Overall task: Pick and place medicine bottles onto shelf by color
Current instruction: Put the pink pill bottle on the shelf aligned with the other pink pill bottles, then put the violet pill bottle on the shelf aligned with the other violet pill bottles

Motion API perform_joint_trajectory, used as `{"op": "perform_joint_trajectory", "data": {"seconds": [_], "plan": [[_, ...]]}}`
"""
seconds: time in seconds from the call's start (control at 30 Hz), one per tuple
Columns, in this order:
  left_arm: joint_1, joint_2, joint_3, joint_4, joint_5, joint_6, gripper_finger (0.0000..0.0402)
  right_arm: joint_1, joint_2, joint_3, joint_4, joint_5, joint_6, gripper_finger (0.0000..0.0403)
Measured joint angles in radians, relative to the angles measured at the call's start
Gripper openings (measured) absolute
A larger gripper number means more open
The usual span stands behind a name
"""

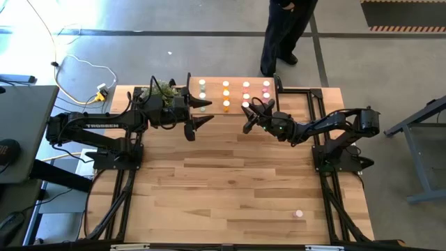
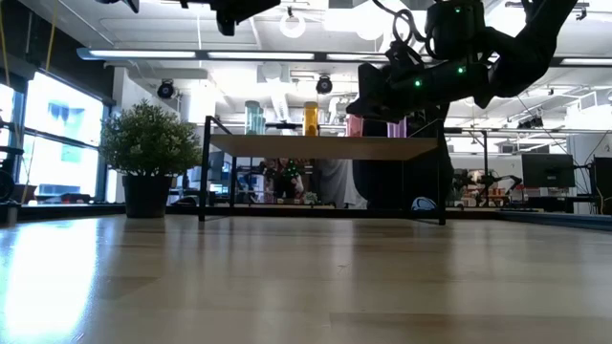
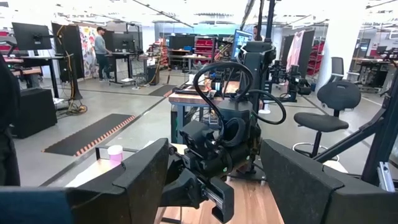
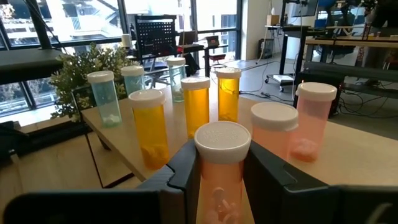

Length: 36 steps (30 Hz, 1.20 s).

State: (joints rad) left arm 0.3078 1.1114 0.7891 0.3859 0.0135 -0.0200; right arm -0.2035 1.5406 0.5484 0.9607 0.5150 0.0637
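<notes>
right gripper point(image 4: 221, 171) clamped on an upright pink-bodied bottle point(image 4: 221, 163) at the shelf point(image 1: 212, 84) front edge, red-pink bottles point(image 4: 309, 119) just ahead; left gripper point(image 1: 196, 127) hangs open nearby.

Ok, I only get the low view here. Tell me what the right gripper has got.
Observer: The right gripper is shut on a pink bottle with a white cap, at the shelf's edge that faces the arms.
Operator: Now the left one.
Observer: The left gripper is open and holds nothing, just off the same shelf edge.
Operator: Report any bottle off the shelf.
Observer: One stray bottle, pinkish, sits alone on the table, far from the shelf on the right arm's side.
</notes>
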Motion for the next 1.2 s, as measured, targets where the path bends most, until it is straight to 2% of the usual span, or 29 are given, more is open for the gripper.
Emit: {"op": "perform_joint_trajectory", "data": {"seconds": [0.4, 0.9, 1.2], "plan": [[0.0, 0.0, 0.0, 0.0, -0.003, -0.002, 0.0243, 0.0, -0.001, 0.0, 0.0, 0.012, -0.001, 0.0139], [-0.001, 0.0, 0.0, 0.0, -0.003, -0.003, 0.0243, 0.0, -0.018, 0.0, 0.032, 0.014, -0.016, 0.0174], [-0.001, 0.0, 0.0, 0.0, -0.003, -0.003, 0.0243, 0.001, -0.026, 0.001, 0.077, 0.014, -0.031, 0.0177]]}}
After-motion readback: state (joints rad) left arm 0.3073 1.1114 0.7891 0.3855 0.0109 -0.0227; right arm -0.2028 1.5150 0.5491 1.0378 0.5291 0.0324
